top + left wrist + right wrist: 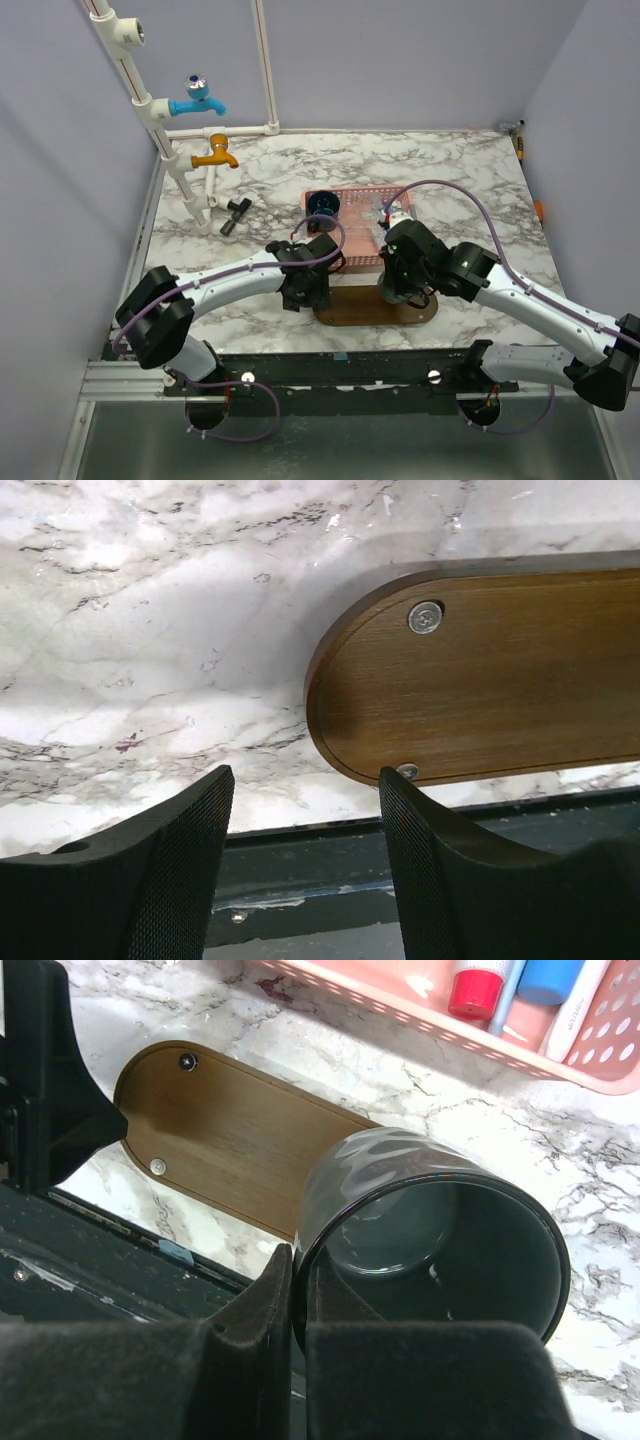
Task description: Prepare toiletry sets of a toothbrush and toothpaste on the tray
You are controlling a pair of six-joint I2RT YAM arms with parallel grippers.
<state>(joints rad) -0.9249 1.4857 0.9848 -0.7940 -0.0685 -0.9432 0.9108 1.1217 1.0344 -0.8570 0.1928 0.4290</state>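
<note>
Tray [350,310] laid at table's near edge, 6 o'clock of pink basket [360,195]; long axis run 9-to-3 in top view. Left gripper [305,785] held part-spread by tray's rounded 9 o'clock end, nothing between fingers. Right gripper [298,1282] clamped on dark cup [440,1230] wall, made out best in right wrist view. Toothpaste [475,985] shown there in basket, red cap toward 6 o'clock.
</note>
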